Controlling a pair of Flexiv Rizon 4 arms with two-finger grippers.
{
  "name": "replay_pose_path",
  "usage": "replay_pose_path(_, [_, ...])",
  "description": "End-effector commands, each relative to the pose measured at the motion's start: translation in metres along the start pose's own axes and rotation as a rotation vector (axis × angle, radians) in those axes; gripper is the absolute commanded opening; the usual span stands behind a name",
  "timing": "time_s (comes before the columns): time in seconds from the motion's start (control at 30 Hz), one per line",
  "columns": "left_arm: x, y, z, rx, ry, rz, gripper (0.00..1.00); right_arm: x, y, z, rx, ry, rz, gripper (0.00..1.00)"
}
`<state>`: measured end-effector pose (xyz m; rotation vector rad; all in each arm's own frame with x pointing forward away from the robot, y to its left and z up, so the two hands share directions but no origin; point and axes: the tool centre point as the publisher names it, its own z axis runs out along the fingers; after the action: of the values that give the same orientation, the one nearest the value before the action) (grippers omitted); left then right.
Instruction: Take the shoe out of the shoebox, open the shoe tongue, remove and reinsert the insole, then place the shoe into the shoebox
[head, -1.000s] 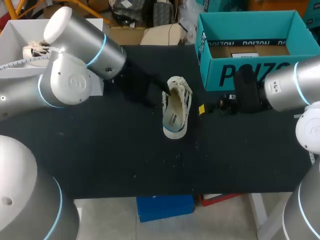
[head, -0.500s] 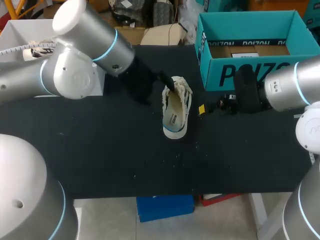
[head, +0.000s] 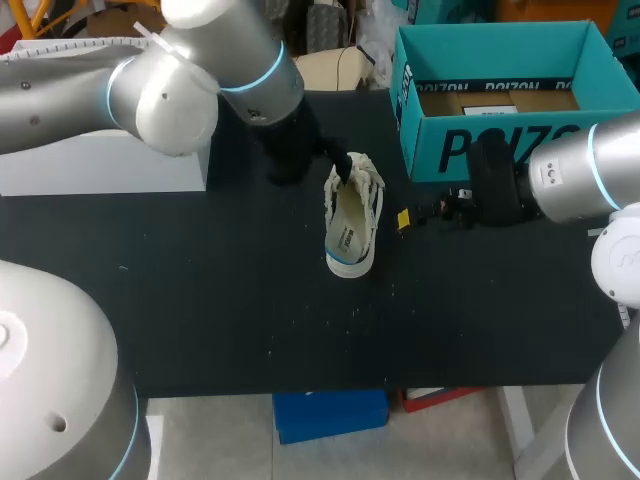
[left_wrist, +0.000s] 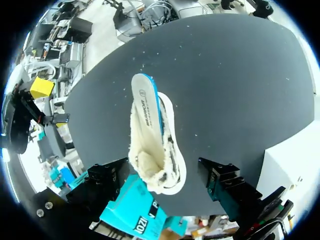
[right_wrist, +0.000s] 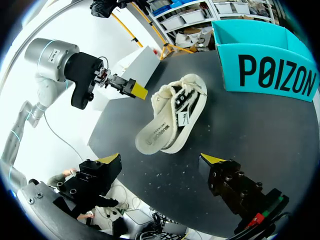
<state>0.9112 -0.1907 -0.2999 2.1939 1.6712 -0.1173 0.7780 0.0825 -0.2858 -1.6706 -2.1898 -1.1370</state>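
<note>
Since the earlier frames the left arm (head: 200, 70) has swung its big joints toward the far side and to the right, while the shoe (head: 352, 222) and the right arm (head: 580, 180) have kept their places. Now the shoe lies on the black table (head: 200, 300), about in the middle, with its laced end to the far side and its rounded end to the near side; its pale insole (head: 347, 228) shows in the opening. It is outside the teal shoebox (head: 500, 150), which stands open at the far right of the table. The left gripper (head: 340, 165) is at the far, laced end of the shoe. In the left wrist view this end lies between the two fingers, which stand wide apart with a gap on each side, so the gripper is released and holds nothing. The right gripper (right_wrist: 161, 160) waits just to the right of the shoe, near its middle and not touching it. Its yellow tips are also spread wide, with only bare table between them, and the shoe is ahead of them. At the far left of the table stands a white box (head: 100, 165), well apart from the shoe.
</note>
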Motion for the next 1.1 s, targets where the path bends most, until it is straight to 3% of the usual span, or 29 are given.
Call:
replay_pose_path(0.03, [-0.005,0.015,0.011,-0.011,0.2,0.215,0.85,0.001,0.0,0.0,0.001,-0.003,0.001,1.0])
replay_pose_path(0.4, [-0.006,0.027,0.04,-0.064,0.167,0.487,0.82,0.001,0.0,0.0,0.001,-0.003,0.001,1.0])
replay_pose_path(0.53, [-0.008,0.031,0.047,-0.062,0.135,0.574,0.76,0.001,0.0,0.0,0.001,-0.003,0.001,1.0])
replay_pose_path(0.7, [-0.01,0.036,0.049,-0.005,0.148,0.672,0.66,0.001,0.0,0.0,0.001,-0.003,0.001,1.0])
replay_pose_path(0.83, [-0.007,0.042,0.047,0.023,0.173,0.729,0.68,0.001,0.0,0.0,0.001,-0.003,0.001,1.0])
replay_pose_path(1.0, [-0.008,0.049,0.045,0.03,0.19,0.793,0.58,0.001,0.0,0.0,0.001,-0.003,0.001,1.0])
replay_pose_path(1.1, [-0.014,0.05,0.045,0.023,0.183,0.814,0.6,0.001,0.0,0.0,0.001,-0.003,0.001,1.0])
